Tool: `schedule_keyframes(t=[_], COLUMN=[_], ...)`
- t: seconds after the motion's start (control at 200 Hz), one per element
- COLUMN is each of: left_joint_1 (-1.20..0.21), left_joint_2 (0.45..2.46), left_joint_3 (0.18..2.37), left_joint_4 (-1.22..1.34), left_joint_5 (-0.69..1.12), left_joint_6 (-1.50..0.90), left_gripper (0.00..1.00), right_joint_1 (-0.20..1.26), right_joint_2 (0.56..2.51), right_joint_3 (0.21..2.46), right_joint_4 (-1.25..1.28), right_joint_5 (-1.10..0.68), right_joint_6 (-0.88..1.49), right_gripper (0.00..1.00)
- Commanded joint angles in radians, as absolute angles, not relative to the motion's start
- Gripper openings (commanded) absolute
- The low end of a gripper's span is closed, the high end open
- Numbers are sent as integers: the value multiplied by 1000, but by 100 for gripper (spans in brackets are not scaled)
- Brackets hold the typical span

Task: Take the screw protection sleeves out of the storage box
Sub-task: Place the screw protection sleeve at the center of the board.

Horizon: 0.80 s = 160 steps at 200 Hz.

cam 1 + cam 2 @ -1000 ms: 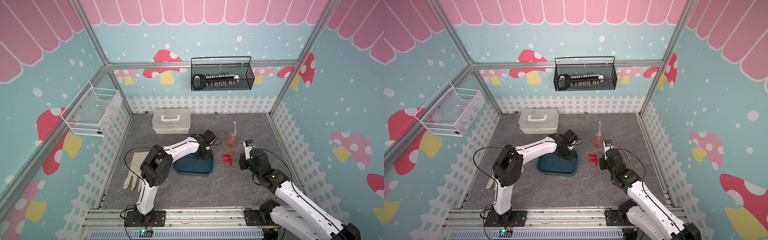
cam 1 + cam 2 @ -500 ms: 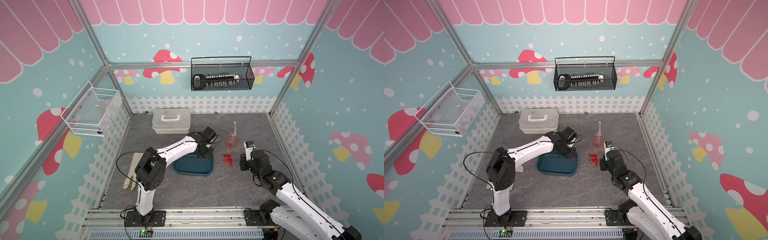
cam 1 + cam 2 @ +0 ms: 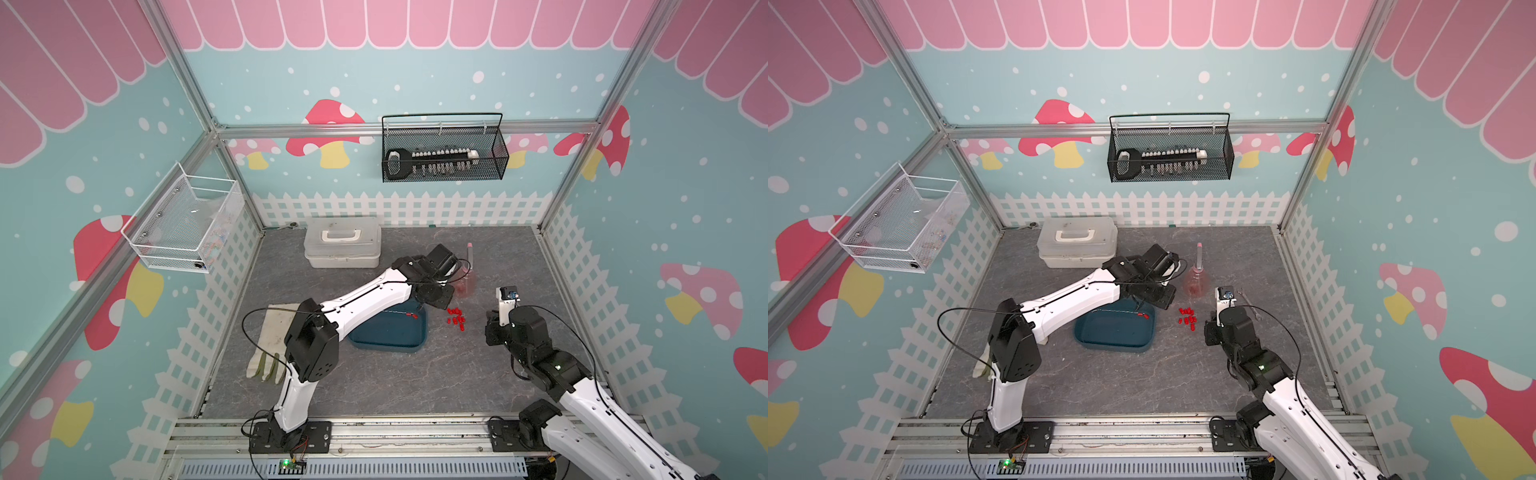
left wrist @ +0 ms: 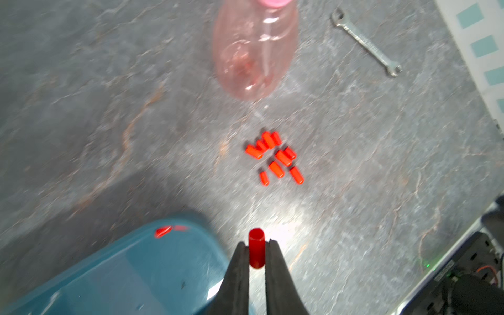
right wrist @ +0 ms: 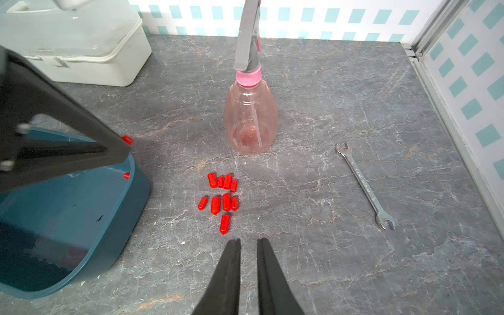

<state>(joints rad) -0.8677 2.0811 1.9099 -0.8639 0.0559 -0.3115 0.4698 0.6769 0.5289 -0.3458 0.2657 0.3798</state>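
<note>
Pinching red sleeve (image 4: 256,241) between closed fingers, left gripper (image 4: 257,244) hangs above rim at storage box (image 4: 131,272) far right corner. Second sleeve (image 5: 126,175) lies inside box, same corner. Sleeve cluster (image 5: 222,196), nine pieces, on surface beside box's right edge. Right gripper (image 5: 248,240) nearly together, empty, just nearside of cluster. Spray bottle (image 5: 251,120) beyond cluster, toward surface's far edge.

Light: bright, even, overhead.
Glare: white patch on the table (image 4: 286,234) just beyond the left fingers (image 4: 240,272).
Blur: left wrist view soft, storage box (image 4: 122,272) beside those fingers smeared.
</note>
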Motion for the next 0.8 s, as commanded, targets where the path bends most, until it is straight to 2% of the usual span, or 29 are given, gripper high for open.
schedule_keyframes(t=[0.0, 0.195, 0.795], left_joint_1=[-879, -884, -887], left_joint_2=[2155, 2244, 2392], left_joint_3=[1988, 2080, 2173], left_joint_4=[-895, -944, -994], left_joint_5=[86, 74, 22], left_joint_6=[-327, -329, -367], left_gripper=[15, 15, 15], right_joint_1=[458, 449, 438], right_joint_2=[641, 629, 654], right_joint_3=[512, 501, 501], right_joint_4=[-396, -388, -367], right_joint_5=[306, 306, 270], right_joint_6=[411, 431, 423], right_gripper=[18, 18, 18])
